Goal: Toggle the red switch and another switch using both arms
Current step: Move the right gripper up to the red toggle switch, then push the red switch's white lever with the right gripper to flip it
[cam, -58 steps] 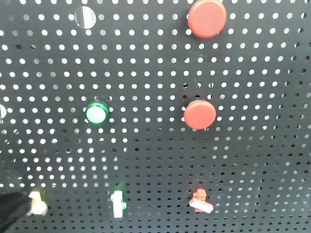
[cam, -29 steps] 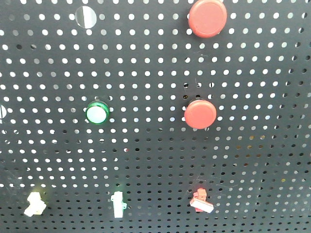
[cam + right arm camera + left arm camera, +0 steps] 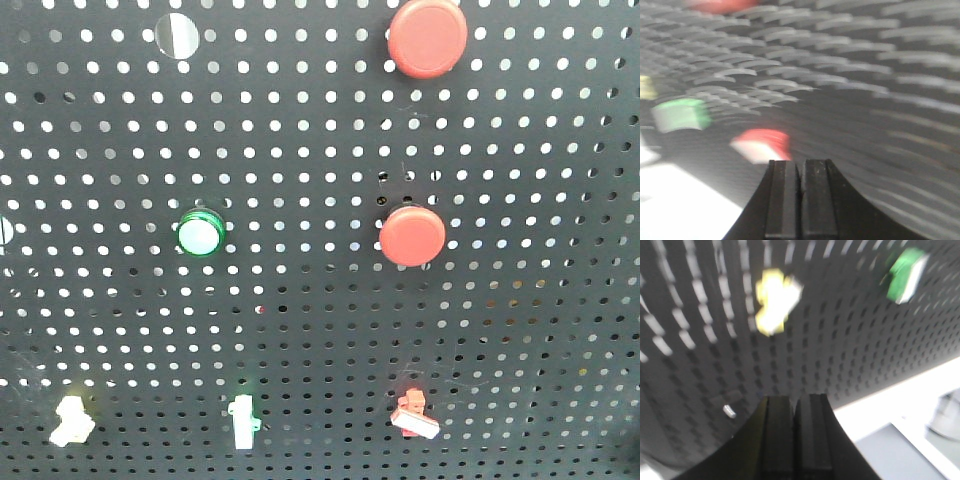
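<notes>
On the black pegboard (image 3: 320, 330), the small red switch (image 3: 415, 415) sits low on the right, its white-tipped lever pointing down-right. The pale yellowish-white switch (image 3: 72, 420) sits low on the left. Only the dark edge of my right gripper shows in the front view, at the lower right. In the left wrist view, my left gripper (image 3: 794, 399) is shut and empty, well below the blurred pale switch (image 3: 775, 300) and apart from it. In the right wrist view, my right gripper (image 3: 801, 162) is shut and empty, with the blurred red switch (image 3: 762, 145) just up-left of its tips.
A slim white toggle with a green base (image 3: 241, 420) stands between the two switches. A round green button (image 3: 200, 233) and two big red push buttons (image 3: 427, 37) (image 3: 412, 235) sit higher up. A white surface (image 3: 920, 390) lies below the board.
A dark arm shape that covered the lower left corner beside the pale switch one second ago has left the front view. The switches look unchanged since half a second ago.
</notes>
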`<state>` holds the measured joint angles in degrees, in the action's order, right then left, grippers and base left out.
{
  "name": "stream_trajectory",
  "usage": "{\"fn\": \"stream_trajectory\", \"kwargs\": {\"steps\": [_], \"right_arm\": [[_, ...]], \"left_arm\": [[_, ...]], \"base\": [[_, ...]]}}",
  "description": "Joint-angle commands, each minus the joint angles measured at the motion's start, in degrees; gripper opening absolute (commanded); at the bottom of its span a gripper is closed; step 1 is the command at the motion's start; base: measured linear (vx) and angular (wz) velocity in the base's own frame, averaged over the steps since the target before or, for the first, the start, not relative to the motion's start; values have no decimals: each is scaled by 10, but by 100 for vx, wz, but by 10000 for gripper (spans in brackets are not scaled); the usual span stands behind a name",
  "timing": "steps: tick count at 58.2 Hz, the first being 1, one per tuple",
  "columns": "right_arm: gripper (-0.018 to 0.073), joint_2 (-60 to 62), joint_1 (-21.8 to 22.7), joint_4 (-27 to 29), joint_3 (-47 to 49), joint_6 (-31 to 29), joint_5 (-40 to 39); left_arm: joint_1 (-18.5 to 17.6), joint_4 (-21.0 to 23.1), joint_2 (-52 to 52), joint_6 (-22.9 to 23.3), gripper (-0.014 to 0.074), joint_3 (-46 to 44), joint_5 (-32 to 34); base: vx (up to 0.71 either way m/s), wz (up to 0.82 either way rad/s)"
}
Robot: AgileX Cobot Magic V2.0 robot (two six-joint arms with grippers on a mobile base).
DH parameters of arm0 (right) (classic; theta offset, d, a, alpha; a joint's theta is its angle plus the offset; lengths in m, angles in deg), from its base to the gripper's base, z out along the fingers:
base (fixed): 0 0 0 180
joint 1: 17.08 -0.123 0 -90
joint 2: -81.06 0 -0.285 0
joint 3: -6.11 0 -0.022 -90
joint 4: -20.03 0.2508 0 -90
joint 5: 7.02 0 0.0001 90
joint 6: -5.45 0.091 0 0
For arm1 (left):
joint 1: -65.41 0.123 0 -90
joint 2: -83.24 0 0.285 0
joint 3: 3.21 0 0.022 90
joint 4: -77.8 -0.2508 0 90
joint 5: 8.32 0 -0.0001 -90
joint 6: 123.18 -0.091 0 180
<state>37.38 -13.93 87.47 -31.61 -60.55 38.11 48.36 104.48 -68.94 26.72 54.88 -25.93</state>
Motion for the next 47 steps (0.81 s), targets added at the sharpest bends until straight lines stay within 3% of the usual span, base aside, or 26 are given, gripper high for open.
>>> {"fn": "stream_trajectory", "kwargs": {"steps": [1, 6, 10, 18, 24, 35, 47], "right_arm": [[-6, -57, 2, 144, 19, -81, 14], [-6, -108, -25, 198, 19, -126, 47], [-6, -145, -78, 204, 19, -140, 41], [-6, -187, -201, 191, 19, -158, -85], [-6, -188, -265, 190, 19, -161, -186], [-6, -190, -292, 192, 19, -170, -265], [-6, -229, -292, 189, 17, -169, -233]], "left_arm": [[-3, -39, -12, 5, 3, -15, 33], [-3, -61, -12, 6, 3, -15, 26], [-3, -66, -11, 6, 3, -15, 21], [-3, -64, -11, 6, 3, -14, 21], [-3, -64, -11, 6, 3, -13, 21], [-3, -64, -11, 6, 3, -13, 21], [-3, -64, -11, 6, 3, -12, 23]], "base": [[0, 0], [0, 0], [0, 0], [0, 0], [0, 0], [0, 0], [0, 0]]}}
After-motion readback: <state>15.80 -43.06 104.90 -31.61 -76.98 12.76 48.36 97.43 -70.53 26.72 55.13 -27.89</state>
